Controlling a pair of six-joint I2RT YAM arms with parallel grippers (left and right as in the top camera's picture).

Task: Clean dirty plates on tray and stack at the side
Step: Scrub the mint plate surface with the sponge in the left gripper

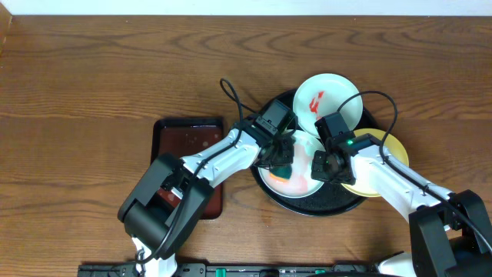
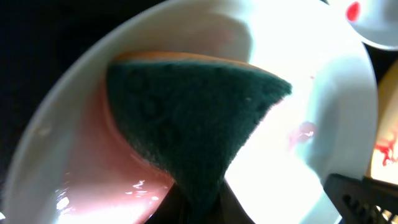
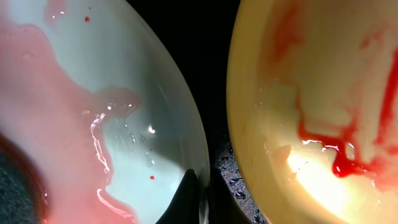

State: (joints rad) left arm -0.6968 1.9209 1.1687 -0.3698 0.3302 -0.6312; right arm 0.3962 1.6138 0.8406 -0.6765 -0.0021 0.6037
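Observation:
The black tray (image 1: 323, 208) holds three plates. A pale plate (image 1: 301, 185) lies at its front, smeared with watery pink. My left gripper (image 1: 281, 158) is shut on a green and orange sponge (image 2: 193, 124), which presses on this plate (image 2: 311, 81). My right gripper (image 3: 200, 190) is shut on the same plate's rim (image 3: 186, 106), one finger inside and one outside. A yellow plate (image 3: 323, 93) with red sauce lies just right of it, also on the tray's right (image 1: 392, 154). Another pale plate (image 1: 327, 100) with a red smear sits at the back.
A small rectangular dark red-brown tray (image 1: 188, 142) lies left of the black tray, partly under the left arm. Both arms reach in from the table's front edge. Wooden table (image 1: 92, 77) stretches to the left and back.

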